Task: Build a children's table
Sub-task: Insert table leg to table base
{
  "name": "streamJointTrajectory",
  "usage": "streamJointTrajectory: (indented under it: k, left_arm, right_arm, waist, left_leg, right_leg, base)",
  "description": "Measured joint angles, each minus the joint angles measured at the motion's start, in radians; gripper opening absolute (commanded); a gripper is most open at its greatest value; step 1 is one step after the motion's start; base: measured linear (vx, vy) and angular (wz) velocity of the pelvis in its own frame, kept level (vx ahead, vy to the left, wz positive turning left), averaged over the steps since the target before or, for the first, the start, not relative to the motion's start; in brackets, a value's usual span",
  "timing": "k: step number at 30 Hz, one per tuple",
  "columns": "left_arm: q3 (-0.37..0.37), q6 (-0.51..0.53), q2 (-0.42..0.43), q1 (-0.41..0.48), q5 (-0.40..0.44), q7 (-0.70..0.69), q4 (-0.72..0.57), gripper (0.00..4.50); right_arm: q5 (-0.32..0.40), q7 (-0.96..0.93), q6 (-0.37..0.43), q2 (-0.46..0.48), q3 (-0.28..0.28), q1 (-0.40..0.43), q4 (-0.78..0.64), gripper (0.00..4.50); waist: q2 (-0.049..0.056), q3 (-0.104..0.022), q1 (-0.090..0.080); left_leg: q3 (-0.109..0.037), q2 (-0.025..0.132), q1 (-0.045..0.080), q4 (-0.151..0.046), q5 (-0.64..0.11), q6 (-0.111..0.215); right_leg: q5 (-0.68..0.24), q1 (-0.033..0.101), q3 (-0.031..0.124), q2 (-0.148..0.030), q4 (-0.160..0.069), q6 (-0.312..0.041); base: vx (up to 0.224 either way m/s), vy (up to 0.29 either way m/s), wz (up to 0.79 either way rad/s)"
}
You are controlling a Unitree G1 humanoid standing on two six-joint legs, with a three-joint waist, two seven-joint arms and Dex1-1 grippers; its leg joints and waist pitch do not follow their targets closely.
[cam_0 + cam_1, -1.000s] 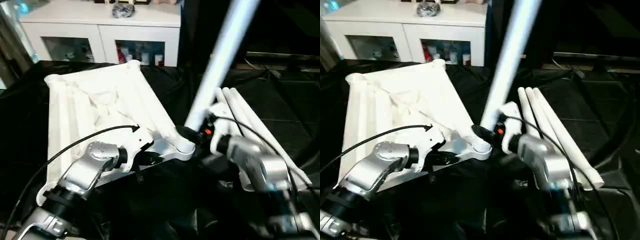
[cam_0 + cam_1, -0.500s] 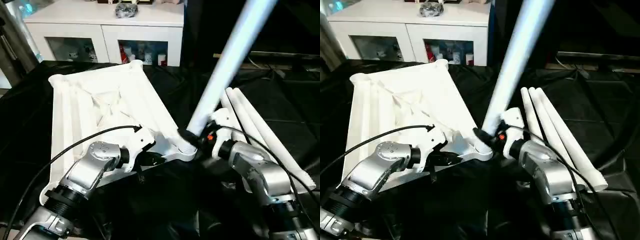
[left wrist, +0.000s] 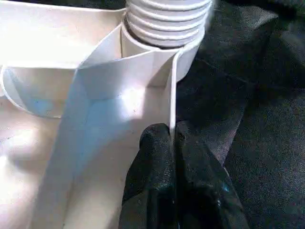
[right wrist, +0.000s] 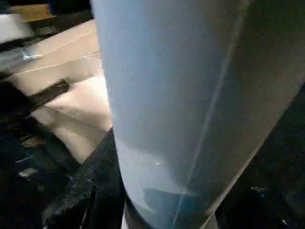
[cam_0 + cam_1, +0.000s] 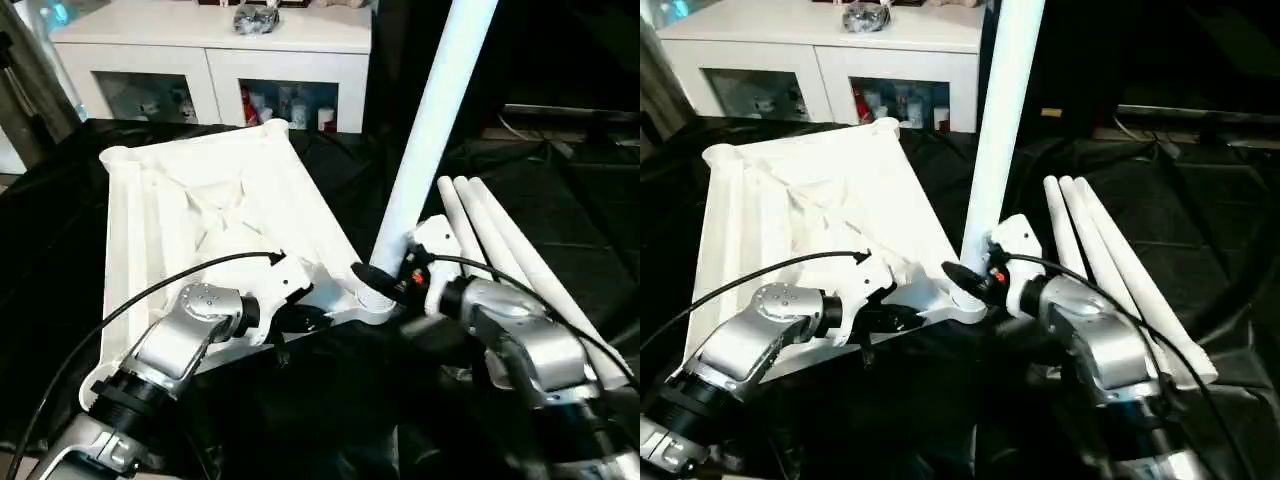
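Head view: tabletop [image 5: 200,210] upside down on black cloth [image 5: 60,250], right gripper [image 5: 385,283] grasping upright leg [image 5: 425,130] at corner socket [image 5: 372,300]. Left wrist view: left gripper [image 3: 172,143] pinched on tabletop's rim, threaded leg end seated in socket.

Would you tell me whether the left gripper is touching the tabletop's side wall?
Touching. The left wrist view shows the left gripper shut on the thin side wall of the tabletop, one finger on each face.

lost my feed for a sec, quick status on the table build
Left tool shut on the table top's rim. Right tool holding a leg at the near corner socket, near upright. Three spare legs lying alongside; nothing blocking.
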Motion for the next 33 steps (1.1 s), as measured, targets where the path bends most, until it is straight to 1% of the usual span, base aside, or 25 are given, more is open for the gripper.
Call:
streamJointTrajectory:
  k: [2, 7, 11, 13, 14, 15, 18, 19, 21, 24, 27, 29, 31, 33]
  left_arm:
    - [0.003, -0.005, -0.002, -0.001, 0.005, 0.010, 0.007, 0.00]
    - [0.006, -0.018, -0.006, -0.006, 0.010, 0.019, 0.025, 0.00]
    - [0.010, -0.020, -0.008, -0.012, 0.017, 0.027, 0.028, 0.00]
    - [0.013, -0.020, -0.008, -0.018, 0.018, 0.033, 0.034, 0.00]
    - [0.014, -0.021, -0.007, -0.020, 0.018, 0.033, 0.037, 0.00]
    - [0.016, -0.024, -0.006, -0.022, 0.020, 0.032, 0.039, 0.00]
    - [0.020, -0.039, -0.006, -0.024, 0.027, 0.035, 0.039, 0.00]
    - [0.020, -0.046, -0.002, -0.024, 0.028, 0.034, 0.040, 0.00]
    - [0.024, -0.056, 0.008, -0.025, 0.029, 0.033, 0.036, 0.00]
    - [0.024, -0.055, 0.028, -0.018, 0.029, 0.023, 0.018, 0.00]
    - [0.021, -0.055, 0.044, -0.008, 0.028, -0.012, -0.002, 0.00]
    - [0.013, -0.059, 0.051, -0.003, 0.029, -0.032, -0.014, 0.00]
    - [0.005, -0.065, 0.056, -0.001, 0.032, -0.035, -0.020, 0.00]
    - [0.004, -0.068, 0.056, 0.000, 0.037, -0.036, -0.023, 0.00]
  right_arm:
    - [0.012, 0.024, -0.002, 0.000, 0.008, 0.019, -0.022, 1.90]
    - [0.037, 0.053, -0.036, -0.007, 0.003, 0.065, -0.041, 1.90]
    - [0.034, 0.063, -0.021, -0.021, 0.007, 0.095, -0.034, 1.89]
    - [0.033, 0.047, -0.019, -0.015, 0.004, 0.094, -0.027, 1.89]
    - [0.035, 0.037, -0.016, -0.004, -0.004, 0.087, -0.021, 1.89]
    - [0.040, 0.017, -0.006, 0.015, -0.021, 0.062, -0.006, 1.89]
    - [0.054, 0.006, 0.015, 0.030, -0.037, 0.030, 0.001, 1.89]
    - [0.056, 0.003, 0.020, 0.033, -0.038, 0.024, 0.008, 1.89]
    - [0.062, 0.002, 0.028, 0.039, -0.038, -0.015, 0.045, 1.89]
    - [0.067, 0.002, 0.040, 0.038, -0.039, -0.051, 0.060, 1.89]
    - [0.065, -0.009, 0.039, 0.029, -0.060, -0.091, 0.061, 1.89]
    - [0.065, -0.011, 0.039, 0.029, -0.072, -0.124, 0.061, 1.89]
    - [0.067, -0.004, 0.040, 0.029, -0.073, -0.138, 0.061, 1.89]
    - [0.068, -0.001, 0.040, 0.029, -0.073, -0.138, 0.065, 1.89]
  waist:
    - [0.000, 0.000, -0.004]
    - [0.002, 0.001, -0.012]
    - [0.005, 0.003, -0.014]
    - [0.007, 0.004, -0.016]
    - [0.007, 0.004, -0.017]
    - [0.008, 0.005, -0.019]
    - [0.009, 0.005, -0.017]
    - [0.009, 0.005, -0.017]
    - [0.007, 0.006, -0.020]
    - [0.006, 0.007, -0.020]
    - [0.006, 0.007, -0.015]
    - [0.004, 0.007, -0.008]
    - [0.001, 0.006, -0.004]
    - [-0.001, 0.007, -0.003]
  left_leg:
    - [0.000, 0.000, 0.000, -0.001, 0.000, 0.000]
    - [0.000, 0.000, 0.001, -0.001, 0.000, 0.000]
    - [0.000, 0.000, 0.001, -0.001, 0.000, 0.000]
    - [0.000, 0.000, 0.000, -0.001, 0.000, 0.000]
    - [0.000, 0.000, -0.001, -0.001, 0.000, 0.000]
    - [0.000, 0.000, -0.001, -0.001, 0.000, 0.000]
    - [0.000, 0.000, -0.001, -0.002, 0.000, 0.000]
    - [0.000, 0.000, -0.001, -0.002, 0.000, 0.000]
    - [0.000, 0.000, -0.003, -0.001, 0.001, 0.002]
    - [0.000, 0.000, -0.004, -0.001, 0.002, 0.002]
    - [0.001, 0.000, -0.005, -0.001, 0.001, 0.004]
    - [0.001, 0.000, -0.005, -0.001, 0.001, 0.005]
    - [0.001, 0.000, -0.005, -0.001, 0.000, 0.005]
    - [0.002, 0.000, -0.005, 0.000, 0.000, 0.005]
  right_leg:
    - [0.000, 0.001, 0.000, 0.000, -0.001, 0.000]
    - [-0.003, 0.003, 0.000, 0.000, -0.001, 0.006]
    - [-0.002, 0.001, 0.000, 0.000, -0.002, 0.007]
    - [0.001, -0.001, 0.000, 0.000, -0.002, 0.007]
    - [0.001, -0.001, 0.000, 0.000, -0.002, 0.007]
    - [0.002, -0.002, 0.000, 0.001, -0.002, 0.006]
    - [0.004, -0.004, 0.000, 0.001, -0.002, 0.002]
    - [0.004, -0.005, 0.000, 0.001, -0.002, 0.002]
    - [0.004, -0.006, 0.000, 0.001, -0.002, 0.001]
    - [0.003, -0.007, 0.000, 0.001, -0.003, 0.000]
    - [0.002, -0.007, 0.000, 0.001, -0.005, 0.000]
    - [0.001, -0.007, 0.000, 0.001, -0.006, 0.000]
    - [0.001, -0.007, 0.000, 0.000, -0.006, 0.000]
    - [0.001, -0.007, 0.000, 0.000, -0.005, 0.000]
  base:
    - [0.000, 0.000, 0.00]
    - [0.000, 0.000, 0.00]
    - [0.000, 0.000, 0.00]
    - [0.000, 0.000, 0.00]
    - [0.000, 0.000, 0.00]
    - [0.000, 0.000, 0.00]
    - [0.000, 0.000, 0.00]
    - [0.000, 0.000, 0.00]
    - [0.000, 0.000, 0.00]
    - [0.000, 0.000, 0.00]
    - [0.000, 0.000, 0.00]
    - [0.000, 0.000, 0.00]
    - [0.000, 0.000, 0.00]
    - [0.000, 0.000, 0.00]
